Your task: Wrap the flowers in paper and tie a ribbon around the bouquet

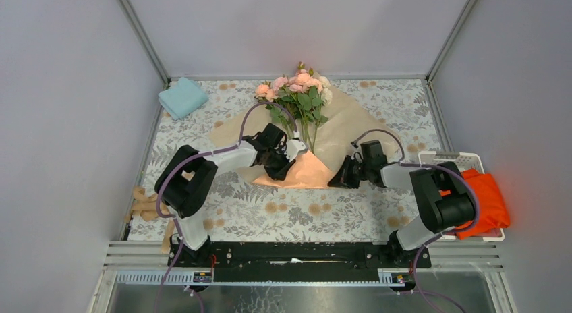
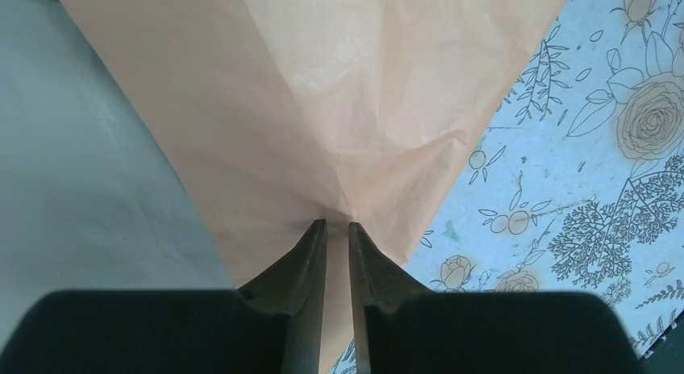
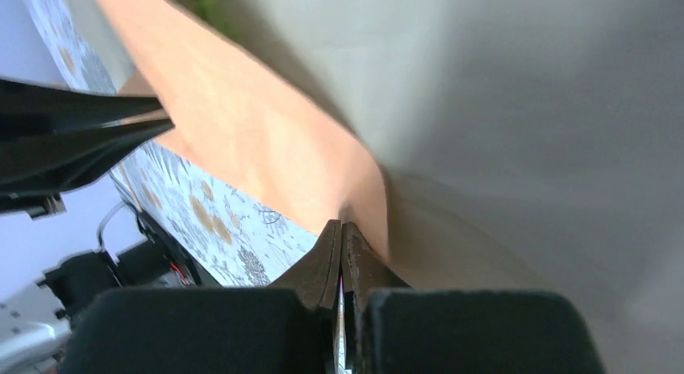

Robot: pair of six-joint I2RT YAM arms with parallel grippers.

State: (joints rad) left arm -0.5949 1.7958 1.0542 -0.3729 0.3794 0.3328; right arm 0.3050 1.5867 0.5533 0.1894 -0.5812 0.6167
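Top external shows the left gripper (image 1: 291,167) and right gripper (image 1: 334,181) each pinching the paper (image 1: 307,175) under the flowers (image 1: 300,90).

We find the paper (image 1: 344,124) spread across the middle of the table (image 1: 270,212), reaching toward the far edge. The flowers (image 1: 300,90) lie on it, heads toward the far edge and stems toward the near edge. Our left gripper (image 1: 291,162) meets the paper's near side left of the stems, and our right gripper (image 1: 335,180) meets it to their right. A small folded cloth (image 1: 182,97) sits in the far left corner. The ribbon (image 1: 145,206) lies at the left edge. A basket (image 1: 472,156) at the right edge holds a bunched cloth (image 1: 487,198).
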